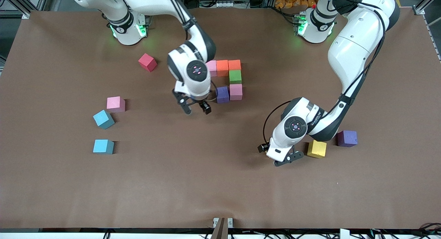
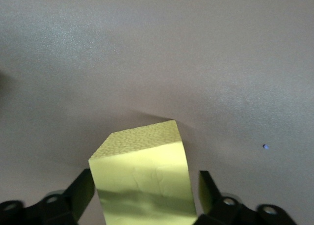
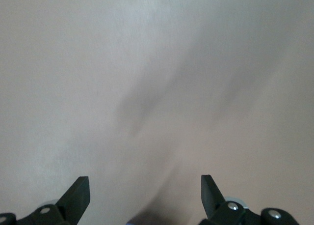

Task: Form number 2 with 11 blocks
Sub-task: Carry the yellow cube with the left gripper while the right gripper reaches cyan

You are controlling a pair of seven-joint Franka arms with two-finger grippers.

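In the front view we see six joined blocks (image 1: 227, 79) mid-desk (image 1: 220, 183), left end effector (image 1: 287, 158) low by the yellow block (image 1: 316, 149), arm lettering unreadable, in the left wrist view another yellow block between spread fingers (image 2: 81, 190), gaps both sides, in the right wrist view right end effector (image 3: 144, 195) wide over bare desk.

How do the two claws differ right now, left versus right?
The left claw is low at the table with a yellow block between its fingers, which stand just off the block's sides; the right claw has nothing between its fingers. The left claw is toward the left arm's end of the table, beside a loose purple block; the right claw is beside the part-built number 2. Both stand wide open.
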